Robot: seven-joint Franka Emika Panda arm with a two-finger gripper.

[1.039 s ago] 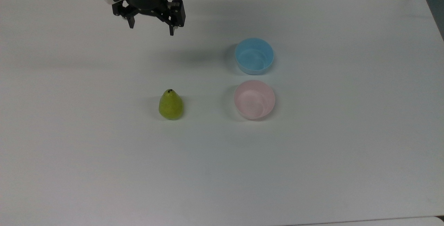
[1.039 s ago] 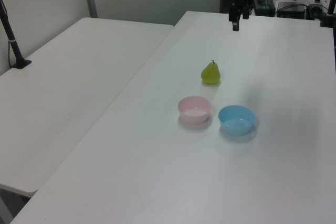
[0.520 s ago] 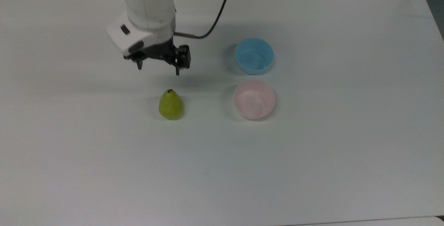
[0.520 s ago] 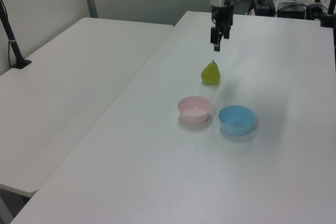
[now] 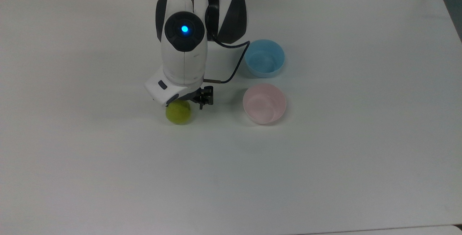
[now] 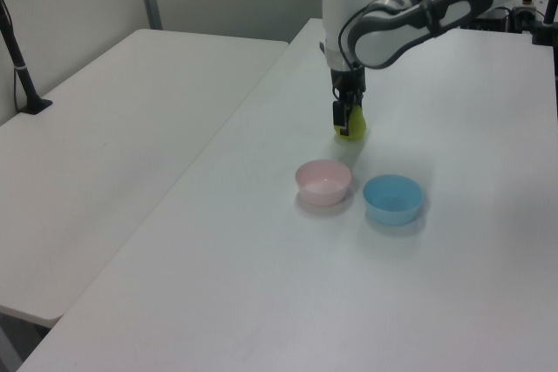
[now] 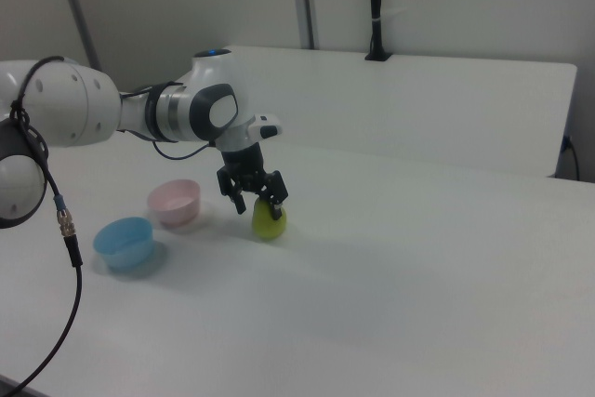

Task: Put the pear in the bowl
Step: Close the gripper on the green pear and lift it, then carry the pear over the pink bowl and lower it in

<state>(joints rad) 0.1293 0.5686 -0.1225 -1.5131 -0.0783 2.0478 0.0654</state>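
Two bowls are sitting side by side on the white table [image 5: 361, 155]: the pale pink bowl [image 5: 264, 104] and, just beside it toward the top view's upper edge, a light blue bowl [image 5: 264, 58]. Both are standing apart from the action, and nothing is lying between the pear [image 5: 178, 113] and the pink bowl. A black cable [image 5: 236, 65] is looping off the wrist, hanging close by the blue bowl in the top view.

Big change from half a second ago: the gripper [image 7: 253, 198] was hanging over bare table short of the fruit, and now it is dropping right over it, the white wrist covering the pear's upper half in the top view. The pear and both bowls are staying exactly where they were.

The arm is reaching out across the table, its wrist pointing straight down. In the right view the fingers are spread, one on each side of the pear's narrow top, not yet clamping it. The pear is standing upright on the table, well apart from the pink bowl.
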